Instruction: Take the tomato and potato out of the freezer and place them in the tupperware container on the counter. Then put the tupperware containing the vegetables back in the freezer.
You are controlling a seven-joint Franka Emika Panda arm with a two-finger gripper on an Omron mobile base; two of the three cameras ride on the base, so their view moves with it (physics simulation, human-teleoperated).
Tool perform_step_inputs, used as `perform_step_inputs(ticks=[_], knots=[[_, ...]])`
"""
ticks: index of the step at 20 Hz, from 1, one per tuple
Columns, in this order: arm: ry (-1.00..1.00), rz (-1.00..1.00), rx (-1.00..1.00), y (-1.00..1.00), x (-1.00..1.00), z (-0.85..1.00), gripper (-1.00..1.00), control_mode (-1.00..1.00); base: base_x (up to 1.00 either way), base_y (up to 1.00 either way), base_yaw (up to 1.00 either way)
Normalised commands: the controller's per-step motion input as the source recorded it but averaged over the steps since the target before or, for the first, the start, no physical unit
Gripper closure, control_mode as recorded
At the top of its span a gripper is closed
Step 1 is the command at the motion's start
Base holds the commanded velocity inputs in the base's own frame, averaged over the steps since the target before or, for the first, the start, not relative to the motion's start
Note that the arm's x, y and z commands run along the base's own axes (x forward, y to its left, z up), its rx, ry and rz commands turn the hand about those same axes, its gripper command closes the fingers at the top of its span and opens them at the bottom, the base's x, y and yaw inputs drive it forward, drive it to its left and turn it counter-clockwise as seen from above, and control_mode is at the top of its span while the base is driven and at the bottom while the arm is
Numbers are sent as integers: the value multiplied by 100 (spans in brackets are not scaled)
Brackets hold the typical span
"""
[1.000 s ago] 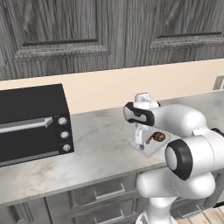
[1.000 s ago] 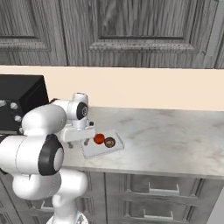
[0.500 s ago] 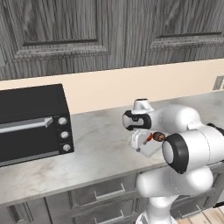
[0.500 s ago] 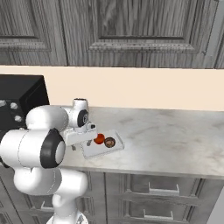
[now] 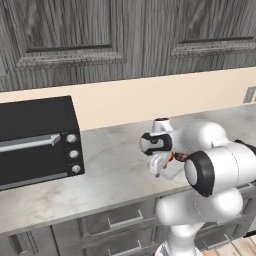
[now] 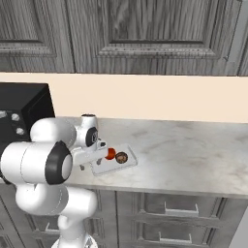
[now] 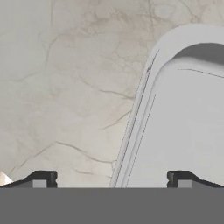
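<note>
In the left base view, the gripper [image 5: 159,170] is seen low over the counter [image 5: 110,165], with the black toaster oven [image 5: 35,142] at nine o'clock; the container is largely hidden behind the arm, and a red and brown speck is probably the vegetables. In the right base view, the tomato [image 6: 111,153] and potato [image 6: 121,157] are seen lying side by side in the tupperware container [image 6: 127,161]. In the hand view, the container's rim [image 7: 144,100] is framed between fingertips [image 7: 41,178] spread wide, nothing held.
</note>
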Motion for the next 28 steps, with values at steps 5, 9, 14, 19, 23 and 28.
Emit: perform_step_inputs(ticks=[5, 9, 14, 19, 23, 28], knots=[[-1, 0, 0, 0, 0, -34, -100, -100, 0, 0, 0], [-4, 0, -1, 0, 0, -35, -100, -100, 0, 0, 0], [-1, 0, 0, 0, 0, -39, 100, -100, 0, 0, 0], [0, 0, 0, 0, 0, -43, 100, -100, 0, 0, 0], [-1, 0, -1, 0, 0, -49, 100, -100, 0, 0, 0], [-7, 0, -1, 9, -15, -53, 100, -100, 0, 0, 0]])
